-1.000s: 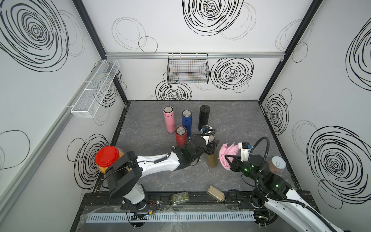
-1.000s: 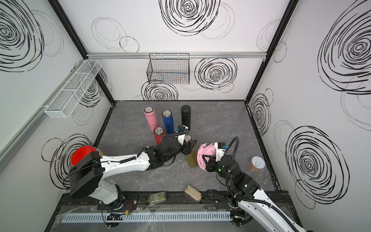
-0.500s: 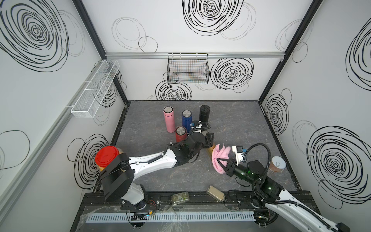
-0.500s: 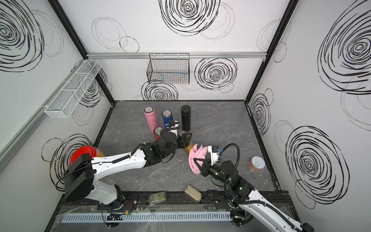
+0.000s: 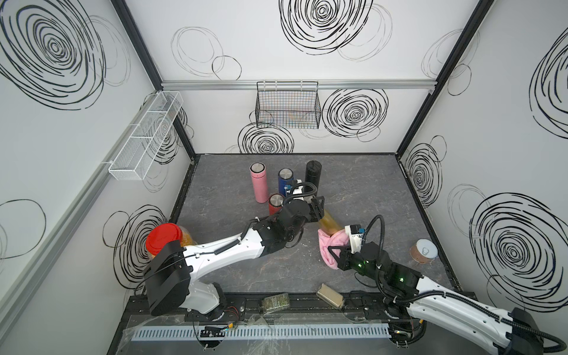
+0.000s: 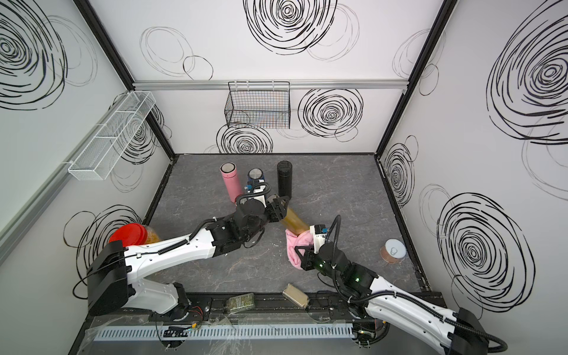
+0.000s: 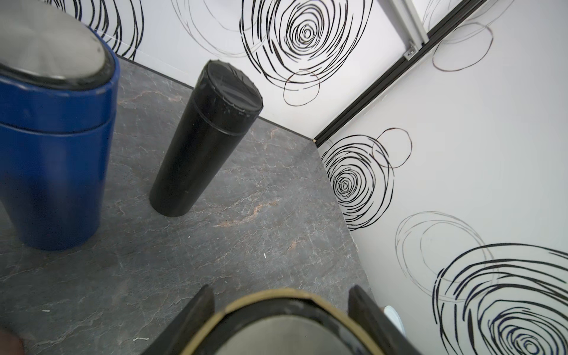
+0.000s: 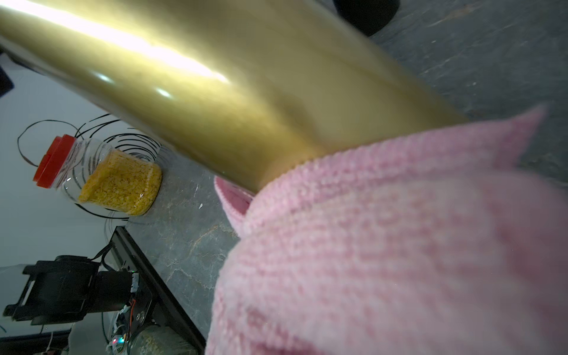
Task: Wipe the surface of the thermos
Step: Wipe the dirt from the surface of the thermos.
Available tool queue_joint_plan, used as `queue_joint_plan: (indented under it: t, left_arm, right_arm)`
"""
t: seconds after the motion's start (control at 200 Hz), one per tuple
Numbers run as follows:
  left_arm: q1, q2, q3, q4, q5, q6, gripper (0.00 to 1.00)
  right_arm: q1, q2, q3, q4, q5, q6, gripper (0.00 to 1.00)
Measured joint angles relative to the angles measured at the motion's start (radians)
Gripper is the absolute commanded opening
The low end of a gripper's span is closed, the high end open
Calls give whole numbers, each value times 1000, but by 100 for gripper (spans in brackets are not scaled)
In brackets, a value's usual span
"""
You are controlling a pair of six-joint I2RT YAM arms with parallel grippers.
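**A:** So, what takes up the most room?

**B:** A grey marbled tabletop (image 5: 233,172). A white mesh shelf (image 5: 144,138) hangs on the left wall and a black wire basket (image 5: 287,106) on the back wall. A clear plastic jar with a red lid (image 5: 163,238) stands by the left arm's shoulder.

**A:** And the task's thing?

**B:** The gold metal thermos (image 5: 331,222) is near the middle, tilted. The left gripper (image 5: 319,211) pinches its cap end, and the left wrist view shows a finger (image 7: 196,316) on each side of the cap. Its lower end is buried in a pink knitted cloth (image 5: 323,244), which the right gripper (image 5: 335,256) clamps tight. Whether that end touches the table, I cannot tell.

**A:** What crowds them?

**B:** Four upright bottles stand behind them. There is a tall pink thermos (image 5: 259,184) and a black cylindrical thermos (image 5: 313,175). A blue thermos with a steel cap (image 5: 284,179) is partly hidden by the left wrist's camera. A short red thermos (image 5: 275,203) stands just beside that wrist.

**A:** Anything smaller?

**B:** A copper-coloured roll with a white top (image 5: 424,250) sits near the right wall. On the front rail are a small glass jar lying down (image 5: 275,302) and a flat gold tin (image 5: 330,296).
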Motion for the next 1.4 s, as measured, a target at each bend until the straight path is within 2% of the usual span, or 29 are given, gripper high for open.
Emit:
queue_joint_plan:
  t: [0.175,0.305,0.51,0.656,0.801,0.951,1.031,1.216,1.401]
  left_arm:
    - [1,-60,-4,3,-18,0,0]
    - [1,-67,-8,15,-17,0,0]
    - [11,-67,-41,43,-2,-11,0]
    - [15,-67,-53,46,8,-15,0]
    - [20,-67,-53,60,22,-16,0]
    - [24,-67,-54,73,38,-19,0]
    - [27,-67,-56,76,45,-22,0]
    - [33,-67,-72,83,53,-27,0]
    - [46,-67,-82,99,54,-36,0]
  right_arm:
    - [-18,-251,-43,-132,80,12,0]
    - [-85,-330,-43,-162,76,6,0]
    - [-211,-327,-43,-165,28,-29,0]
    - [-256,-319,-43,-145,2,-48,0]
    - [-262,-192,-57,-42,-80,-49,0]
    - [-262,-85,-52,-71,-122,-41,0]
    - [-263,-113,-47,-110,-112,-42,0]
    - [-294,-300,-33,-126,-72,-63,0]
    - [-331,-232,-3,-66,-145,-85,0]
